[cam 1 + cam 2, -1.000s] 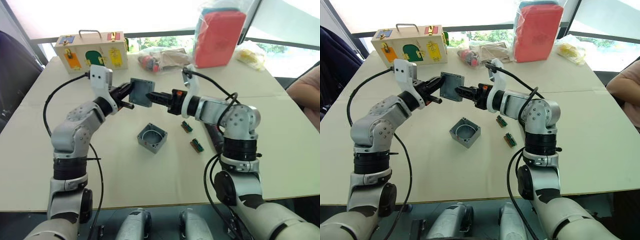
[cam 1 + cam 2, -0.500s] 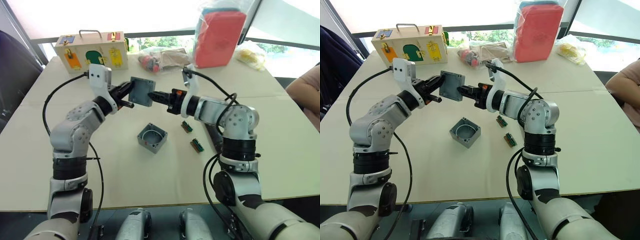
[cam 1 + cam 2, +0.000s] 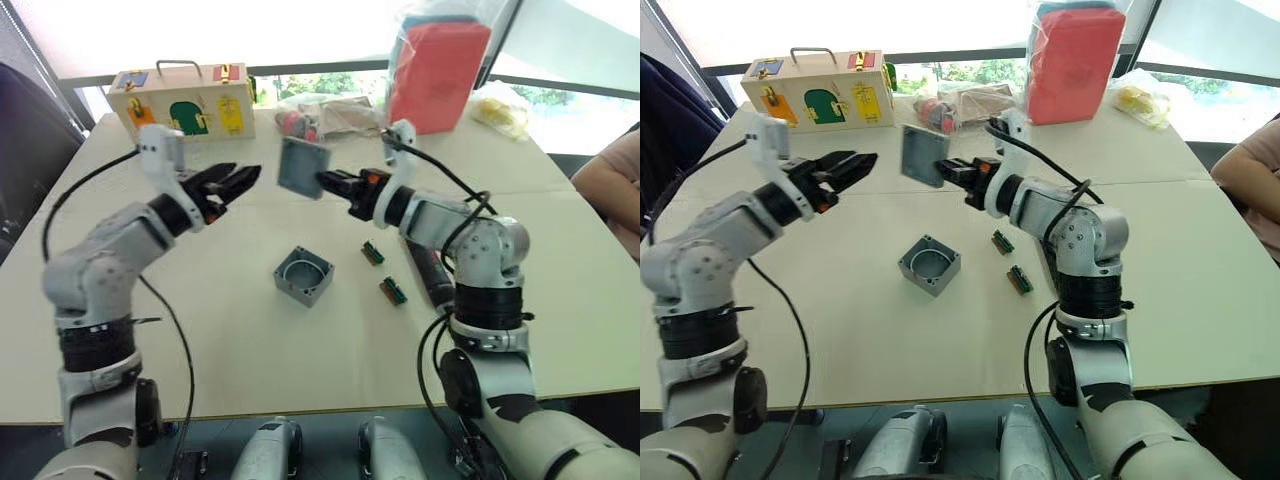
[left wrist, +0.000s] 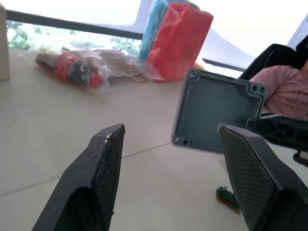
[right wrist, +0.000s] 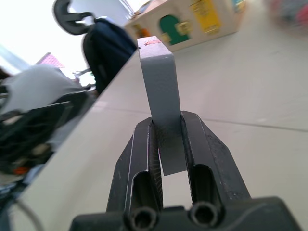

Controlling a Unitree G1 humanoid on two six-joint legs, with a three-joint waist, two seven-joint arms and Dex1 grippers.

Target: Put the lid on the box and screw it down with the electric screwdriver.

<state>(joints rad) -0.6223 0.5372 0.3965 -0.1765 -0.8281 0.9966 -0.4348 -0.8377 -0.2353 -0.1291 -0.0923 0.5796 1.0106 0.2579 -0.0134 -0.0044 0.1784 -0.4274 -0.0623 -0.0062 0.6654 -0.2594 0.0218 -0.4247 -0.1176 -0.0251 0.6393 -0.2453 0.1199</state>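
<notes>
My right gripper (image 3: 326, 181) is shut on one edge of the lid (image 3: 302, 168), a flat grey square plate held on edge above the table; the right wrist view shows the lid (image 5: 161, 91) clamped between both fingers. A short way to the lid's left, my left gripper (image 3: 238, 182) is open and apart from it. In the left wrist view the lid (image 4: 219, 109) stands beyond the spread fingers (image 4: 103, 178). The box (image 3: 303, 276), grey and open-topped, sits on the table below the lid. The electric screwdriver (image 3: 428, 278) lies beside my right arm, partly hidden by it.
Two small green strips (image 3: 373, 252) (image 3: 393, 291) lie right of the box. At the far edge stand a wooden box with coloured doors (image 3: 185, 100), a plastic bag of items (image 3: 325, 115) and a red bag (image 3: 438, 75). A person's arm (image 3: 610, 185) is at the right.
My left gripper has let go of the lid, opened and drawn back to the left. The right gripper has closed on the lid and has moved it slightly.
</notes>
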